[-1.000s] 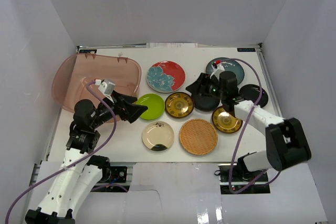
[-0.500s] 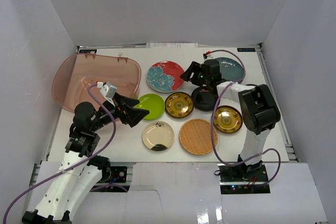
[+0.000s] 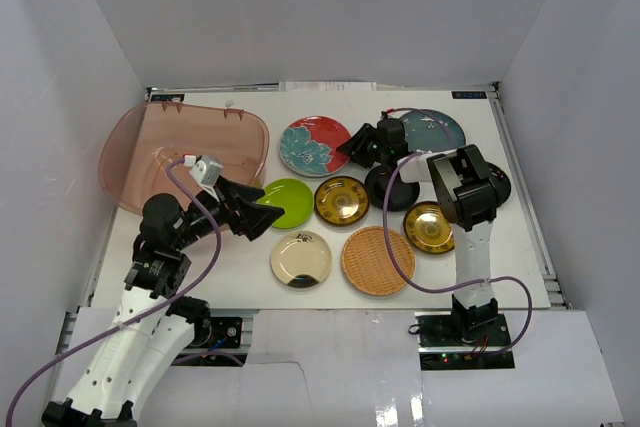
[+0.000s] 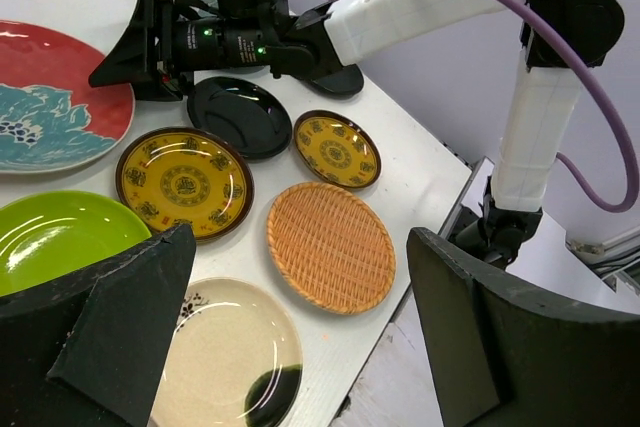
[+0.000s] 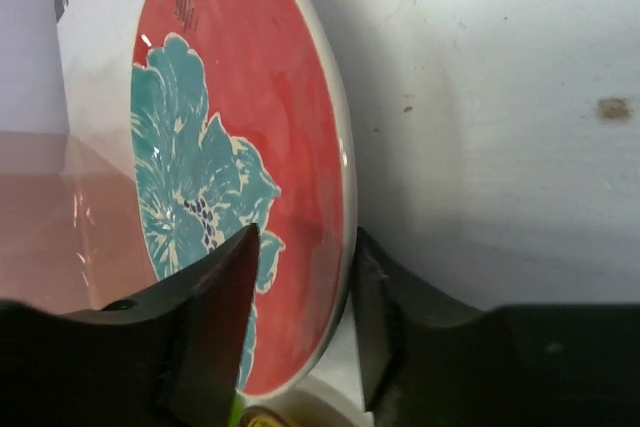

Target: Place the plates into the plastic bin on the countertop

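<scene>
1. Over the last second the right gripper (image 3: 352, 147) was swung from above the black plate (image 3: 388, 187) leftward, to the right edge of the red flowered plate (image 3: 315, 145).
2. In the right wrist view the right gripper (image 5: 305, 257) was seen with a narrow gap between its fingers. The rim of the red flowered plate (image 5: 230, 177) lay in that gap, one finger over the plate face and one outside the rim. No clamping was evident, and the plate was judged not yet gripped.
3. The left gripper (image 3: 262, 215) was found almost unmoved, spread wide and empty just beside the green plate (image 3: 287, 202). The wide spread was confirmed in the left wrist view (image 4: 298, 247).
4. No plate was seen inside the bin (image 3: 190, 132). All the plates were recorded flat on the table (image 3: 520, 247), the green one nearest the bin's right wall.
5. Judgement: the red plate had been chosen as the right arm's pick. A closing of the fingers on the rim, a lift and a carry leftward to the bin were expected. Slip at a thin rim hold was noted as a risk.
</scene>
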Robot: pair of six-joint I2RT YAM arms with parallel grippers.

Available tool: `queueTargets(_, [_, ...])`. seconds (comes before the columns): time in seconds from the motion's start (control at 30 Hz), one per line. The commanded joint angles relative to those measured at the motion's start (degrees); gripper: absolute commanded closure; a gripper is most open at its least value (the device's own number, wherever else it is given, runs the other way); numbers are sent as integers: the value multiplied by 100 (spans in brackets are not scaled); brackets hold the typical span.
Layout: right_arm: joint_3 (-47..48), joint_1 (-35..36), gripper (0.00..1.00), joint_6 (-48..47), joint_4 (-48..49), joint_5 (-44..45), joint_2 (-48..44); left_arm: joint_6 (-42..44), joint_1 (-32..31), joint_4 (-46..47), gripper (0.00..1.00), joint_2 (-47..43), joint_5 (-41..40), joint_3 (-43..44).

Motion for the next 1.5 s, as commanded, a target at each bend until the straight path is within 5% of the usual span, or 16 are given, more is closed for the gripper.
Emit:
queueTargets(0.0, [262, 6, 55, 732, 579, -132, 371, -36, -34, -21, 2, 68, -227, 109])
queueTargets(0.1, [263, 6, 81, 1197, 992, -63, 494, -72, -34, -47, 2, 165, -473, 144])
queueTargets(0.2, [201, -20, 92, 1461, 1361, -18, 302, -115, -35, -100, 2, 401, -596, 249])
queueTargets(0.6, [-939, -696, 92, 1295, 1722, -834, -2738, -703, -35, -1365, 13, 2106, -983, 2385])
queueTargets(0.83, [-1978, -934, 92, 1383, 1854, -1776, -4170, -713, -26, -1409, 11, 3266, -737, 2886])
queueTargets(1.07, [-2471, -934, 92, 1989, 2425, -2557, -4656, -898, -35, -727, 9, 4093, -194, 3133])
queueTargets(1.17, [-2725, -934, 92, 2025, 2487, -2637, -4840, -1020, -35, -462, 21, 4217, -201, 3028])
queueTargets(1.37, [-3050, -925, 92, 2034, 2522, -2743, -4928, -1293, -35, 110, 81, 4375, -61, 2571])
queueTargets(1.43, [-3095, -917, 92, 2042, 2522, -2769, -4894, -1302, -35, 155, 87, 4366, -52, 2518])
queueTargets(1.47, [-3112, -908, 92, 2060, 2566, -2822, -4876, -1302, -35, 207, 74, 4366, -8, 2518])
